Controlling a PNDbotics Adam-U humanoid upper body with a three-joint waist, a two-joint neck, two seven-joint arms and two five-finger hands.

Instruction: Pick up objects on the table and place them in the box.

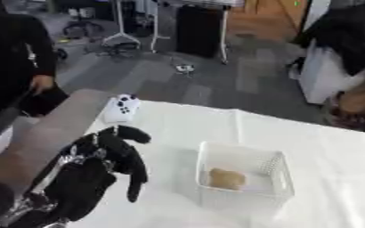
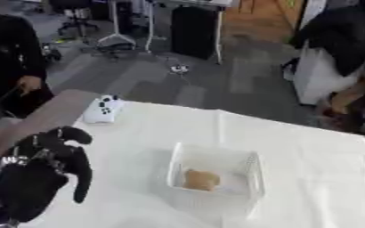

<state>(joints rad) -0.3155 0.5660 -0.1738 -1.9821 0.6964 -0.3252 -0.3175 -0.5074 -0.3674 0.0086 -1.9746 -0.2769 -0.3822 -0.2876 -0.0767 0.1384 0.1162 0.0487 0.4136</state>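
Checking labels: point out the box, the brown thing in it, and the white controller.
box (image 1: 277, 165): left eye view, right rim.
brown thing (image 1: 226, 178): left eye view, its middle, on the box floor.
white controller (image 1: 122, 109): left eye view, middle of its body.

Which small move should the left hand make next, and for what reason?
Probably reach forward to the white controller at the table's far left edge. The box already holds a tan object, and the left hand hangs open with its fingers holding nothing, high above the table.
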